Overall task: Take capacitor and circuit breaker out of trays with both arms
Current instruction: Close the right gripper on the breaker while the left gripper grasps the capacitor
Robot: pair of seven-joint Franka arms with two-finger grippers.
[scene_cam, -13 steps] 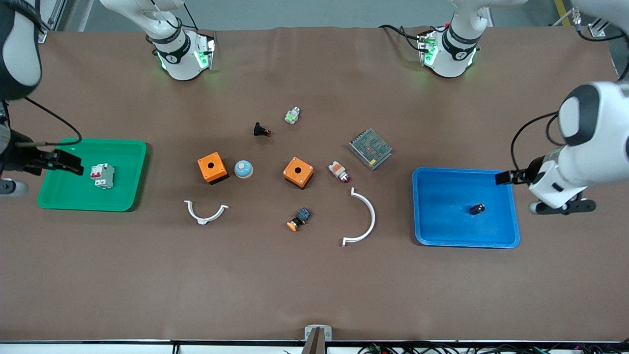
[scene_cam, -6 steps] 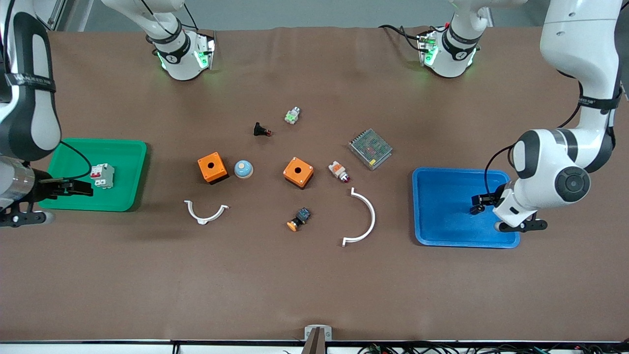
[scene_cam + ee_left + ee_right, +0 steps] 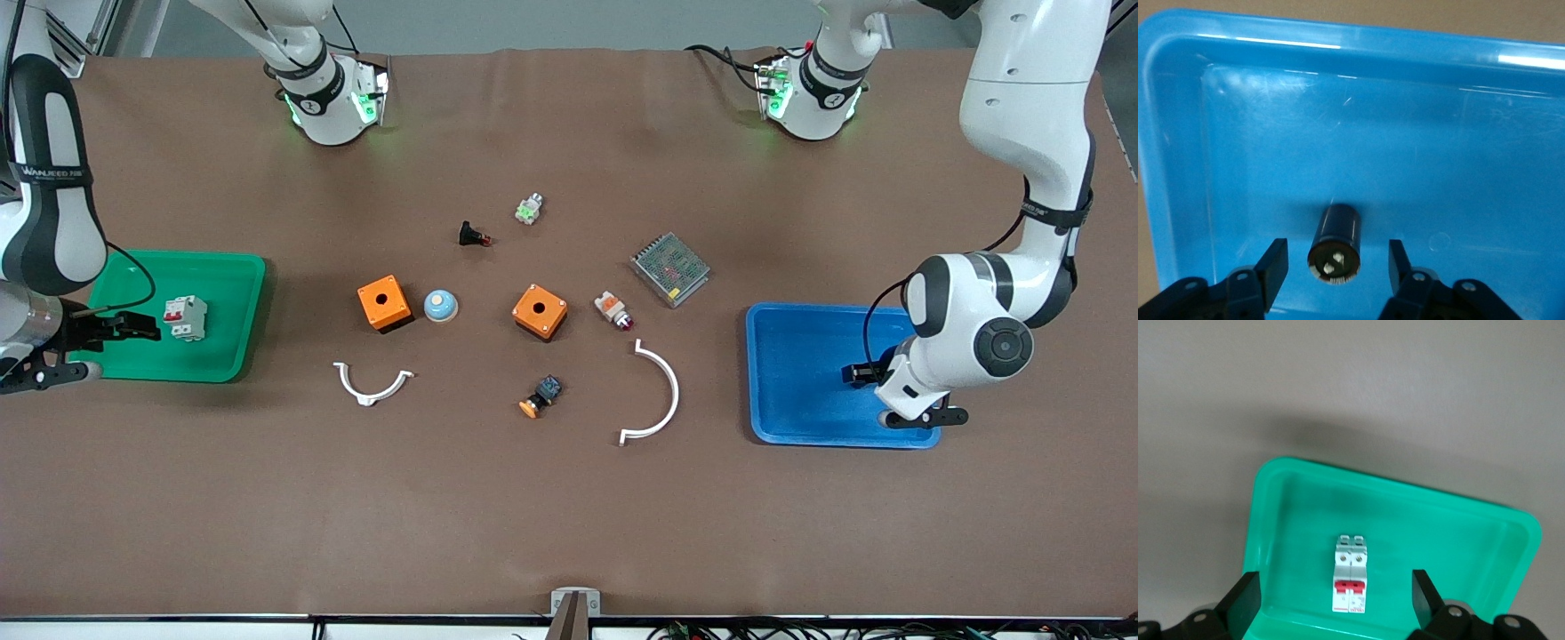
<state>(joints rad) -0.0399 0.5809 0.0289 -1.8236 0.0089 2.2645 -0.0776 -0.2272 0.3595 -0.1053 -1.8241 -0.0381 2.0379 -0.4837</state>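
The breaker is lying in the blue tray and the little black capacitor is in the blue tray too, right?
Not quite. The breaker lies in the green tray, as the front and right wrist views show. The capacitor is indeed in the blue tray, between the open fingers of the left gripper.

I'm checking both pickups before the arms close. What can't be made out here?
- Front view: the capacitor in the blue tray is hidden by the left gripper.
- Left wrist view: the gripper's body is cut off by the edge.
- Right wrist view: the breaker's label print is too small; the right gripper is cropped.
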